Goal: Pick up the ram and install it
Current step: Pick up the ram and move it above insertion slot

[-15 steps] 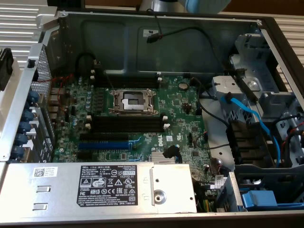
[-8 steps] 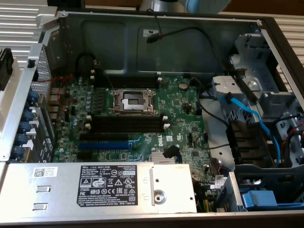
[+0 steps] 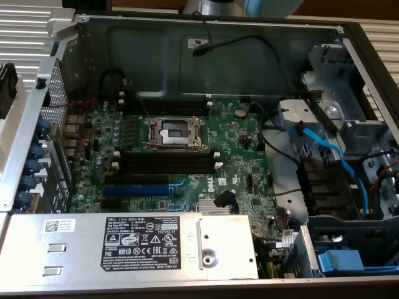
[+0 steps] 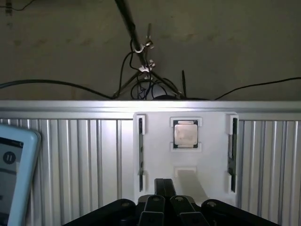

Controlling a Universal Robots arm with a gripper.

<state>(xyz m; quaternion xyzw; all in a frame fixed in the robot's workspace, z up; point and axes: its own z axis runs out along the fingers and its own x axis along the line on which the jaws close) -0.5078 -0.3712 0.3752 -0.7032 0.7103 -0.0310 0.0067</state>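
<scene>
In the wrist view my gripper [image 4: 165, 184] is shut, its two dark fingers pressed together with nothing between them. It hovers over a white fixture plate [image 4: 211, 155]. Two thin dark sticks stand on edge in the plate's white clips: one ram [image 4: 140, 153] on one side and another [image 4: 231, 150] on the other, both apart from the fingers. In the exterior view the open computer case shows the green motherboard [image 3: 237, 143] with long black memory slots [image 3: 165, 163] below the processor socket [image 3: 174, 132] and more slots [image 3: 165, 107] above it.
A processor chip [image 4: 185, 134] sits in the fixture between the sticks. A tablet [image 4: 14, 174] lies on the ribbed metal table [image 4: 84, 160]. In the case are a blue expansion slot [image 3: 134, 190], the power supply [image 3: 137, 246], blue cables [image 3: 324, 149] and drive bays [image 3: 349, 205].
</scene>
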